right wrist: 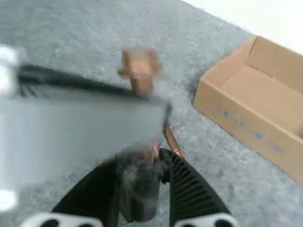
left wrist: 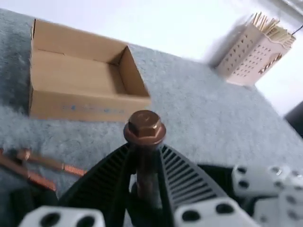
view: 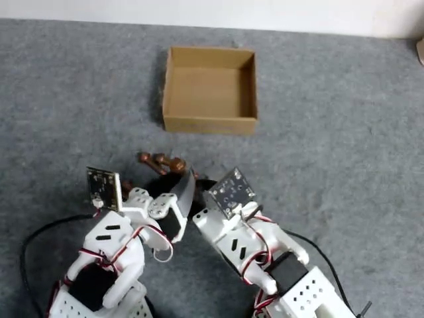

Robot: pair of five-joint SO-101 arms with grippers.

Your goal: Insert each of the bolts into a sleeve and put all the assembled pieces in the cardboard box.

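Nearest to me, my left tool (left wrist: 146, 156) is pinching a copper-coloured bolt (left wrist: 144, 127) by its shaft and holding it upright, with the hex head standing clear above the jaws. Just past that tool, a small pile of loose bolts (view: 159, 161) is lying on the grey surface (view: 344, 132), touching one another, between the arms and the box. Moving right, my right tool (right wrist: 139, 161) is sitting close against the left one and is pressed in on a dark, stubby piece that I am taking for a sleeve (right wrist: 137, 189), though it is too blurred for me to be sure. The bolt head is hanging just beyond it, so I am judging that I am partway through the first insertion and that the bolt's tip is already in the sleeve. The cardboard box (view: 209, 122) is sitting well apart from both tools, farther up the surface, and its floor is looking bare from above, so I am reckoning that nothing assembled has gone in. That is leaving nearly all of the job: seating this bolt, carrying the pair to the box, then working through the pile. Far to the right, a perforated holder (left wrist: 253, 52) of thin sticks is standing out of the way.
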